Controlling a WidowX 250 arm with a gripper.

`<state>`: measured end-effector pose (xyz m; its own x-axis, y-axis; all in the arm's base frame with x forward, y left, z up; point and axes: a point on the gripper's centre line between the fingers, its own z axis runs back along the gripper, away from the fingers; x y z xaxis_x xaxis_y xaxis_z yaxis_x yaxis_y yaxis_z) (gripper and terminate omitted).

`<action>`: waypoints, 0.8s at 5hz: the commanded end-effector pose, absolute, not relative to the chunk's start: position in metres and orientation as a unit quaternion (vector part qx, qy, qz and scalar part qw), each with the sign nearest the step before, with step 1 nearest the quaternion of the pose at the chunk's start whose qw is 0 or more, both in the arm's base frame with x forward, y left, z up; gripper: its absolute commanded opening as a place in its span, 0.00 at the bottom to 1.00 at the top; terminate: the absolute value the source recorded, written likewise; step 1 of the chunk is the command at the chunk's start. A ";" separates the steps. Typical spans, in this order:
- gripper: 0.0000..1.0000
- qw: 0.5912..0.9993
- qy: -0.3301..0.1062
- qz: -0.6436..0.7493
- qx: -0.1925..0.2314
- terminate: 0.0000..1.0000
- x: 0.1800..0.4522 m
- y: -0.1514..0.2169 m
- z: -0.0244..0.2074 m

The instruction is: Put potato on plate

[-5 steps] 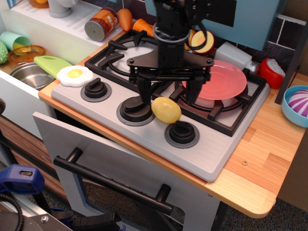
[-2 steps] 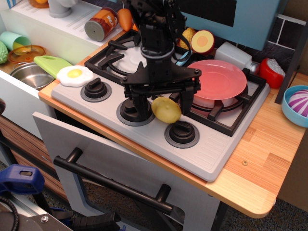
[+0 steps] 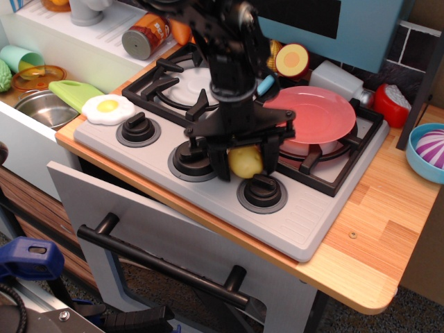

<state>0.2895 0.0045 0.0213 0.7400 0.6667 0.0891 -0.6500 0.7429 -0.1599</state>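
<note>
The pale yellow potato (image 3: 245, 159) lies on the grey stove front between the middle knob (image 3: 191, 158) and the right knob (image 3: 262, 191). My black gripper (image 3: 246, 164) has come down over it, with one finger tight against each side, shut on the potato. The potato still rests at stove level. The pink-red plate (image 3: 319, 114) sits flat on the right burner grate, just behind and to the right of the gripper. It has nothing on it.
A fried egg toy (image 3: 107, 106) lies at the stove's left front corner by the left knob (image 3: 138, 129). A blue bowl (image 3: 425, 154) stands on the wooden counter at far right. A can (image 3: 146, 33) and a halved fruit toy (image 3: 291, 60) lie behind the stove.
The gripper has moved right and down onto the potato, and its fingers have narrowed from wide open to close against the potato's sides. The potato has shifted slightly right.
</note>
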 end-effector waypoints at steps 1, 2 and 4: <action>0.00 0.929 -0.067 0.359 -0.057 0.00 0.292 0.004 0.032; 0.00 0.939 -0.070 0.336 -0.022 0.00 0.293 0.002 0.063; 0.00 0.971 -0.131 0.198 0.029 0.00 0.315 -0.013 0.108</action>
<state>0.3243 -0.0169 0.0902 0.9460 0.2001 0.2548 -0.2136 0.9766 0.0260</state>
